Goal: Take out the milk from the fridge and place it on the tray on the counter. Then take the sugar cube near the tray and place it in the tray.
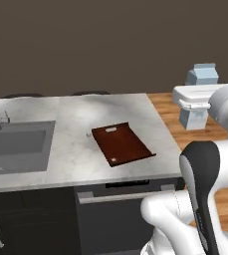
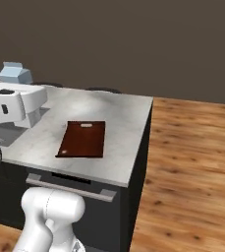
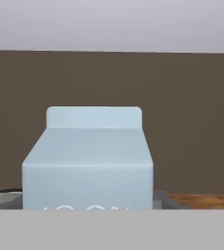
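You have the small pale blue-and-white gabled milk carton point(image 1: 202, 74) carried high in the white arm's gripper point(image 1: 194, 107), level with the hand and to the right of the white-grey marbled counter point(image 1: 85, 112). I judge the fingers clenched on the carton's sides: it sits upright in the hand with nothing beneath it. The flat reddish-brown tray point(image 1: 121, 143) lies bare near the counter's front edge. The fingertips themselves are hidden, and the sugar cube is too small to make out with certainty.
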